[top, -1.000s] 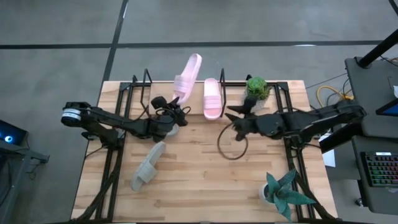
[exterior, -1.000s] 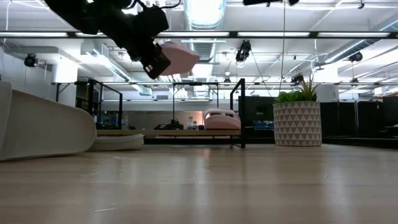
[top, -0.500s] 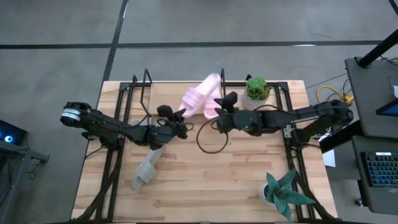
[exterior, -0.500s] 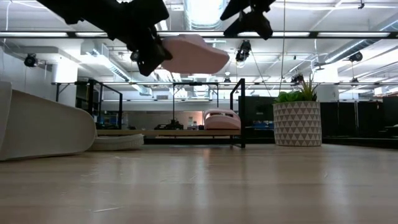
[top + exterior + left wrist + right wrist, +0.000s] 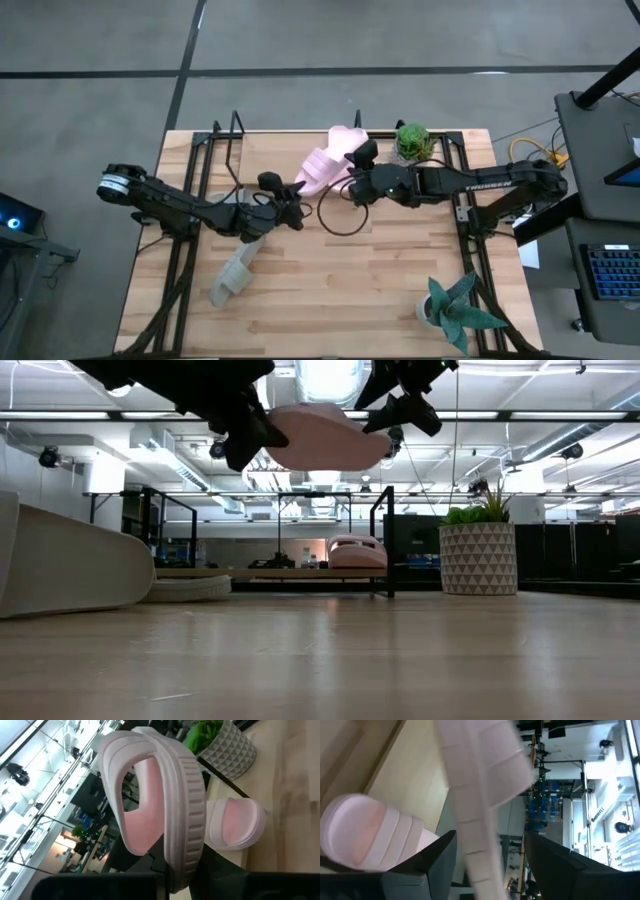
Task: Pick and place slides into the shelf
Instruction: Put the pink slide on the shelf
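Note:
My left gripper (image 5: 292, 198) is shut on a pale pink slide (image 5: 328, 168) held in the air over the table's far middle. My right gripper (image 5: 358, 176) is open at the slide's heel end (image 5: 378, 448), and its fingers (image 5: 436, 856) stand on either side of the sole's edge (image 5: 476, 825). I cannot tell whether they touch it. The second pink slide (image 5: 357, 552) rests sole down on the shelf board (image 5: 270, 573). One grey-green slide (image 5: 238, 266) lies on the tabletop near the left. Another pale slide (image 5: 190, 588) lies by the shelf. My left gripper pinches the pink slide's toe end (image 5: 179, 870) between its two fingers, coming level from the table's left. The slide reaches away from the fingers toward the far right, roughly level and lifted clear of table and shelf.
A potted plant (image 5: 413, 142) stands at the far right beside the shelf's black frame (image 5: 357, 125). A second plant (image 5: 455, 310) stands at the near right. A dark cable loop (image 5: 340, 215) hangs below the grippers. Bare tabletop (image 5: 350, 290) lies in the near middle.
My left gripper has moved a little toward the near edge and turned. The pink slide has swung from pointing to the far edge round toward the right and now lies over the shelf's pink slide. My right gripper has moved left to the slide's heel end.

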### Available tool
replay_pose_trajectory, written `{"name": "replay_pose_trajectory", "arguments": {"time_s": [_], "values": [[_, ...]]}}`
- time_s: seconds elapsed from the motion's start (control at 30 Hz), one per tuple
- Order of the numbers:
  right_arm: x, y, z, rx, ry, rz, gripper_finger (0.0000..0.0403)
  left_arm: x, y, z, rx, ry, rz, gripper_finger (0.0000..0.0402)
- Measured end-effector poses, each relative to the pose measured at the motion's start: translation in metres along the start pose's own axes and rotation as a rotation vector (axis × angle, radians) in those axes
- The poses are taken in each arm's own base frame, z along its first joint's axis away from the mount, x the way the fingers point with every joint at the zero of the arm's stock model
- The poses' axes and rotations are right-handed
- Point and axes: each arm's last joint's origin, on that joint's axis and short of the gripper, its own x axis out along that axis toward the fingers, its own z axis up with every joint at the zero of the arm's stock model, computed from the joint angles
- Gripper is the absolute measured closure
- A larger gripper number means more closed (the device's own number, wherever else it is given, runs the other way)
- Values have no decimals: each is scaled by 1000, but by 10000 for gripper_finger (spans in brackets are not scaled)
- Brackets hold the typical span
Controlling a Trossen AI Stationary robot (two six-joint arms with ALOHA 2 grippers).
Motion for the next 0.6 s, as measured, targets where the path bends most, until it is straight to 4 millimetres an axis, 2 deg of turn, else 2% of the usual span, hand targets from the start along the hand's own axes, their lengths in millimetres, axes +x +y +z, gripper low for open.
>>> {"name": "replay_pose_trajectory", "arguments": {"time_s": [0.6], "values": [[5,1,-9,-25,47,27,182,-2,3,12,16,-102,-77,389]]}}
